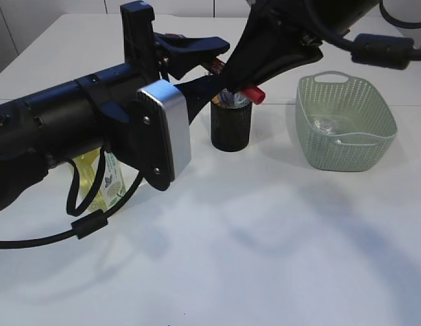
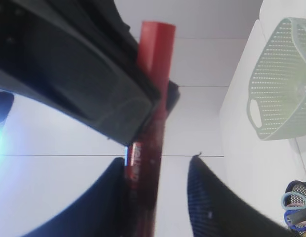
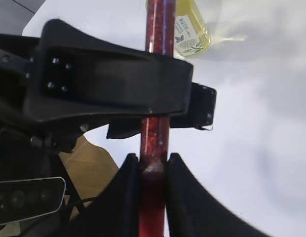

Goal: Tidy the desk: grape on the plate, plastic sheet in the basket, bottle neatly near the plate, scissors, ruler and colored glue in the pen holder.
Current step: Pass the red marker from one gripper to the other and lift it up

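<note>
The colored glue (image 3: pixel 155 138), a red glitter tube, stands between the pads of my right gripper (image 3: pixel 153 159), which is shut on it. Its red cap (image 1: pixel 253 94) is held high in the air, well clear of the black mesh pen holder (image 1: pixel 231 129). My left gripper (image 2: pixel 157 160) is open around the same tube (image 2: pixel 150 128). One finger rests against the tube, the other stands clear of it. Scissors handles (image 2: pixel 296 207) stick out of the pen holder. The plastic sheet (image 1: pixel 327 126) lies in the green basket (image 1: pixel 373 136). The yellow bottle (image 1: pixel 102 178) stands behind my left arm. Grape, plate and ruler are out of view.
My left arm (image 1: pixel 68 129) fills the left foreground of the exterior view and hides the table behind it, with a cable (image 1: pixel 81 224) looping under it. The basket stands to the right of the pen holder.
</note>
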